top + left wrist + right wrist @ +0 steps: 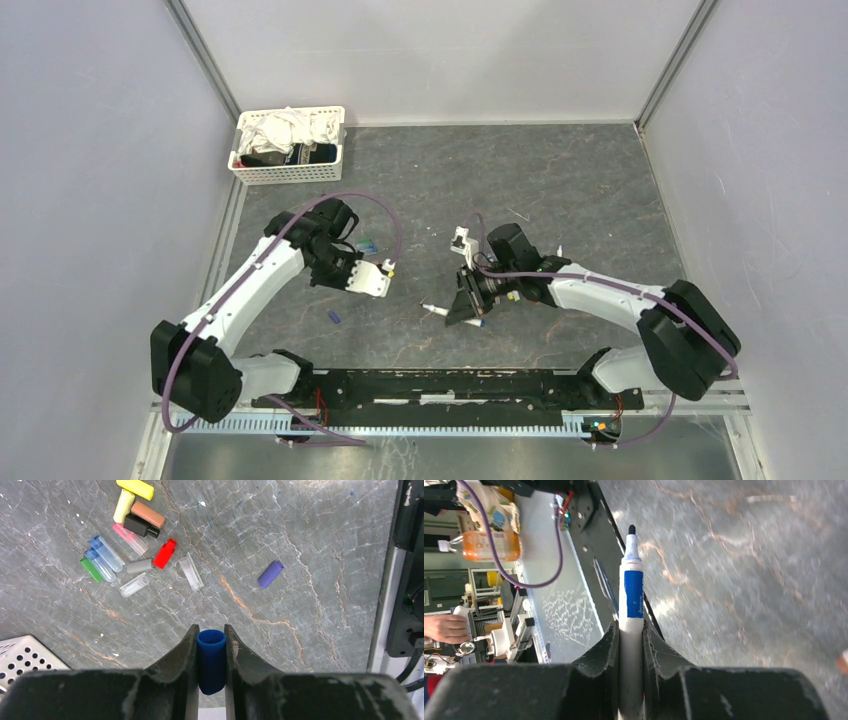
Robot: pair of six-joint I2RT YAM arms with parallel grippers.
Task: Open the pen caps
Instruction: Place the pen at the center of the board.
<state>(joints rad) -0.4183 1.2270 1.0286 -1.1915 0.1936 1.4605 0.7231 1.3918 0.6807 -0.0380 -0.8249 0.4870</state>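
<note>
1. The left gripper (210,631) is clamped on a dark blue cap (210,661). The cap is pinched between both fingers (182,655), with its open mouth turned away from the wrist.
2. A cluster of loose caps (131,538) is seen on the grey marbled table (310,645). Yellow, brown, black, pink, red, grey, green, pale blue and clear ones lie touching or just beside one another.
3. A purple cap (270,574) is seen lying alone on its side, apart from the cluster.
4. The right gripper (630,630) is closed on a pen (632,590) with a white barrel and a blue band. The bare black tip (631,529) projects beyond the fingers.
5. In the top view, the right gripper is held well apart from the cluster, with the left gripper nearer to it.
</note>
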